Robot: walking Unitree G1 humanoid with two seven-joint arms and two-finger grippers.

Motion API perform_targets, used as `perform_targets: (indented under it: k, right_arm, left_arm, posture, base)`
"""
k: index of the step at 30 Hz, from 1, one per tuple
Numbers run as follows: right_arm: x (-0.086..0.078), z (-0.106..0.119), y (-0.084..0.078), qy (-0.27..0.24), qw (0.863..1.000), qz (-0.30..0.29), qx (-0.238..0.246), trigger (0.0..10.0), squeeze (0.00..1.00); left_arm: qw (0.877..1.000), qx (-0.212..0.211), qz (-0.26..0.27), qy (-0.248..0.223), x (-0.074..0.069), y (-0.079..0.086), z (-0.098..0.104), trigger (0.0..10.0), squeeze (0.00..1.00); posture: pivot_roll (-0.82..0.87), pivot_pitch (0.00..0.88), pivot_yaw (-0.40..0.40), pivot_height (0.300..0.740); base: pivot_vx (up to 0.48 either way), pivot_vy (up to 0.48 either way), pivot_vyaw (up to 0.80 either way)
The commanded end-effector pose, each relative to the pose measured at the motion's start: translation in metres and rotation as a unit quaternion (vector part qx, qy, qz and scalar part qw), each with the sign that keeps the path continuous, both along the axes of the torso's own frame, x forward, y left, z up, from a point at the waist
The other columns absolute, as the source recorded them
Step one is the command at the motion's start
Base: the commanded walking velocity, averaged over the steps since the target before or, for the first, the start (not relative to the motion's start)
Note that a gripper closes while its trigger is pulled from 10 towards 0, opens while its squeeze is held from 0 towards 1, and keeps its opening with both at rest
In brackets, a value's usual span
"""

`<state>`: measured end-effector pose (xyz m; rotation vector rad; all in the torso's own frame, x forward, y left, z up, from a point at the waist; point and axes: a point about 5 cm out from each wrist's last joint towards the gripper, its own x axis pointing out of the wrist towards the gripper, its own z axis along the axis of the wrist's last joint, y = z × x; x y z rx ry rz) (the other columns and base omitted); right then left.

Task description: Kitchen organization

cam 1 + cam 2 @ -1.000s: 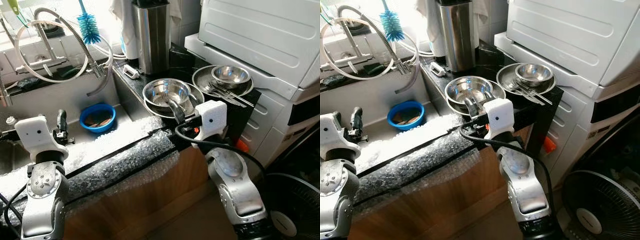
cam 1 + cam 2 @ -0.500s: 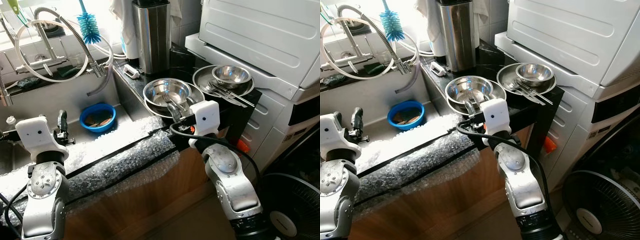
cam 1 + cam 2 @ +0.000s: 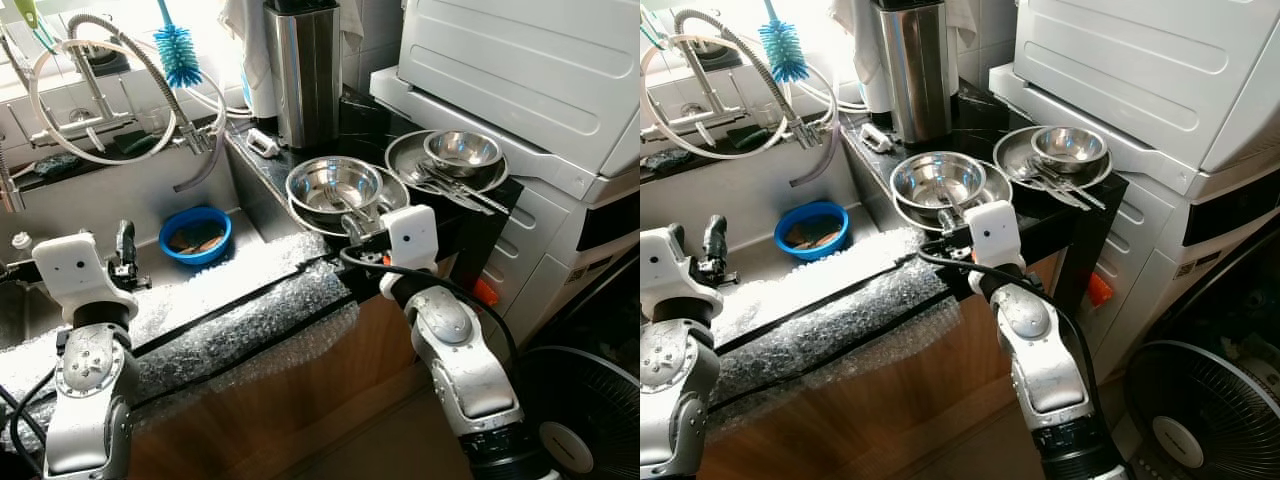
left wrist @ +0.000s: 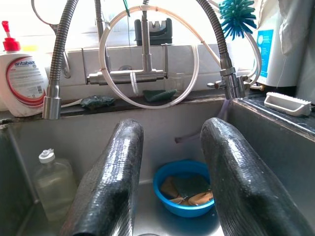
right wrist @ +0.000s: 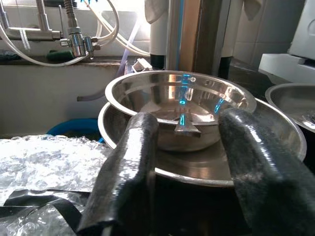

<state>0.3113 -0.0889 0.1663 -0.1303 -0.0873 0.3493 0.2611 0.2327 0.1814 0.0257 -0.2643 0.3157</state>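
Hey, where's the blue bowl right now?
The blue bowl sits on the sink floor, on the robot's left, just beyond the left gripper and below the coiled faucet hose.

right gripper [image 3: 350,222] at stacked steel bowls [image 3: 335,186], fingers seemingly apart; left gripper [image 3: 124,245] over sink [image 3: 120,205].

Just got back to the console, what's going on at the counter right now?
The right gripper is open, level with the stacked steel bowls on the black counter, fingers at the lower bowl's rim and holding nothing. A second bowl set with utensils sits further right. The left gripper is open above the sink, where a blue bowl sits.
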Motion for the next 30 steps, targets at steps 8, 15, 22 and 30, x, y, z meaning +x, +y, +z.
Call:
perform_targets:
  k: [8,15,22,30]
  right_arm:
    - [0.0035,0.0062,0.0029,-0.009,1.000,0.004,0.000,0.2,0.00]
    - [0.0042,0.0056,0.0017,-0.008,1.000,0.002,-0.003,0.0,0.00]
    - [0.0047,0.0059,0.0014,-0.008,1.000,0.002,-0.004,0.1,0.00]
    - [0.0058,0.0093,0.0013,-0.019,1.000,-0.003,0.000,0.0,0.00]
  left_arm:
    - [1.000,0.014,-0.001,0.003,-0.0017,-0.0015,-0.0008,10.0,0.00]
    - [1.000,0.013,-0.005,0.007,-0.0013,-0.0030,-0.0023,10.0,0.00]
    - [1.000,0.014,-0.004,0.009,-0.0011,-0.0036,-0.0028,10.0,0.00]
    - [1.000,0.015,-0.005,0.008,-0.0002,-0.0039,-0.0027,10.0,0.00]
  posture:
    - [-0.12,0.007,0.060,0.740]
    - [-0.12,0.008,0.060,0.740]
    - [-0.12,0.008,0.060,0.740]
    - [-0.12,0.005,0.060,0.740]
  base:
    - [0.000,0.000,0.00]
    - [0.000,0.000,0.00]
    - [0.000,0.000,0.00]
    - [0.000,0.000,0.00]
